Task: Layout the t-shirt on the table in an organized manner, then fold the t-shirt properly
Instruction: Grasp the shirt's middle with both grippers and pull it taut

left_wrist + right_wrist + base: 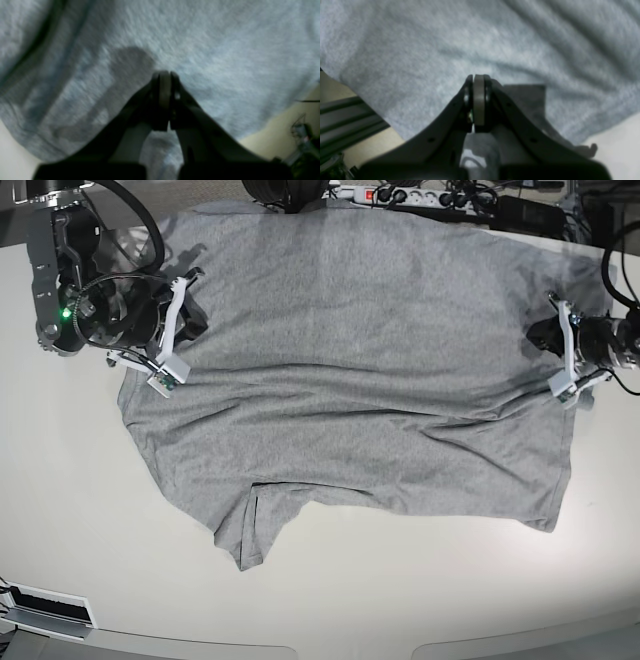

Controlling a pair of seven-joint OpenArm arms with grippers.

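Both grippers are pinched fully closed with heather-grey cotton t-shirt [350,370] fabric around the tips: the left gripper [562,345] at the shirt's side edge toward the table's right edge, the right gripper [178,320] at the opposite side edge toward the table's left; I judge each has a fold of cloth nipped, though the wrist views are too blurred to be sure. Shirt lies mostly spread across the far half of the glossy off-white table [420,590], top hem lying just short of the cables, with diagonal wrinkles and one sleeve [255,530] bunched toward the near edge. I'd pull both arms apart evenly and low to tension out those creases, then drag toward the near edge so it sits farther from the cables before any fold.
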